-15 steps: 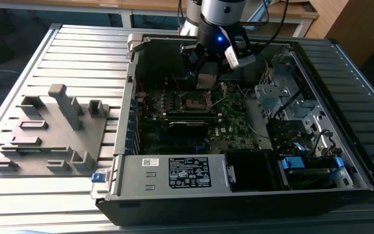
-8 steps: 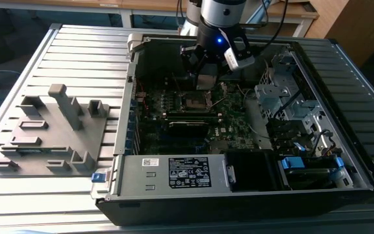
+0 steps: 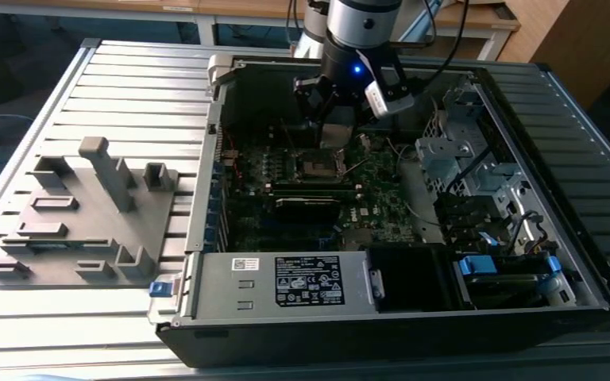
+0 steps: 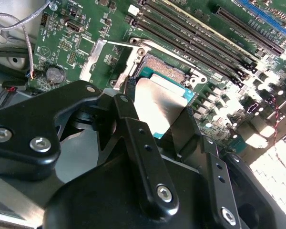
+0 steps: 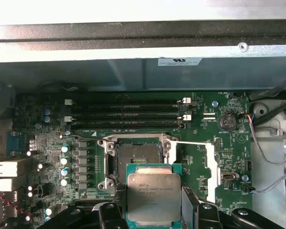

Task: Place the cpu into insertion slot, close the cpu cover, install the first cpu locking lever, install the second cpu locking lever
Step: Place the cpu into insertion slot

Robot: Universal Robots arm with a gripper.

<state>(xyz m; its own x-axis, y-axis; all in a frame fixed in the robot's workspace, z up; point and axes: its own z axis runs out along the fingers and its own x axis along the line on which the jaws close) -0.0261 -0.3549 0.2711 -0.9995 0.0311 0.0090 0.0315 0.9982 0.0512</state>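
Note:
My gripper hangs inside the open computer case, shut on the cpu. The cpu is a flat square chip with a silver-grey top and a green edge, clamped by its two sides between black fingers. It hovers just beside and above the insertion slot, which lies bare with its contact field showing. In the second wrist view the cpu covers part of the slot. The cpu cover, a silvery frame, is swung open away from the slot, also seen as the cpu cover.
Long black memory slots run close along one side of the socket. A coin battery and loose cables lie beyond the cover. A grey fixture plate sits at the exterior view's left, and the power supply at the case front.

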